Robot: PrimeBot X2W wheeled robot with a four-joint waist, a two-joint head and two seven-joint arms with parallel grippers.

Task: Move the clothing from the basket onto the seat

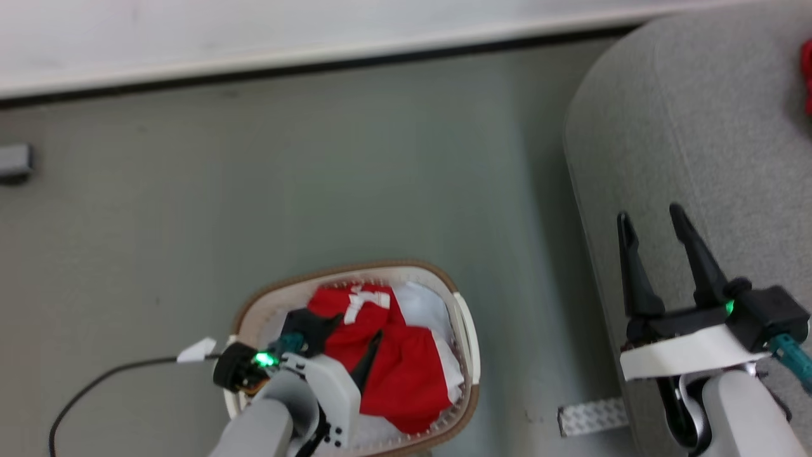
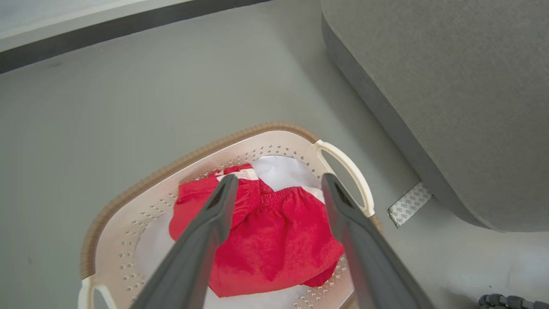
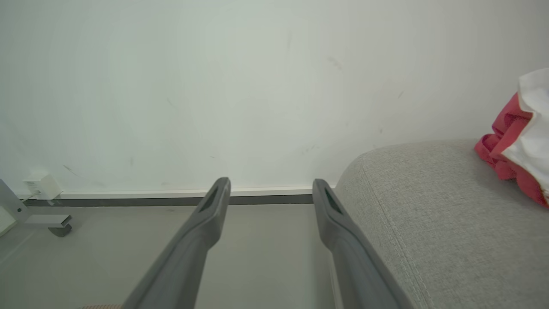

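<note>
At the lower left of the head view, the left end effector [image 1: 358, 330] reaches down into the basket [image 1: 355, 266], its two fingers spread wide with nothing clamped between them. Its wrist view shows the fingertips [image 2: 229, 180] over the red clothing [image 2: 274, 240]; whether they touch the fabric I cannot tell. The clothing [image 1: 406, 374] lies crumpled in the basket [image 2: 193, 154], on the pale lining [image 2: 279, 169], with a white-striped band at its far end. A dark cable [image 1: 95, 387] trails off to the left over the floor [image 1: 317, 158].

To the lower right, the right end effector [image 1: 650, 216] hangs over the near edge of the seat [image 1: 698, 127], fingers apart and empty. Its own view has the same open fingers [image 3: 214, 206] pointing across the floor toward the wall [image 3: 214, 86]. A patterned metal strip [image 1: 590, 416] lies on the floor between basket and seat, at the seat's base.

Further off, the seat [image 3: 429, 214] curves up and to the right, well apart from the basket. Near its far right edge sits a red-and-white bundle [image 3: 510, 141], resting on the cushion; a sliver of it [image 1: 807, 76] shows in the head view. Beyond, a dark skirting line [image 1: 317, 63] meets the wall.
</note>
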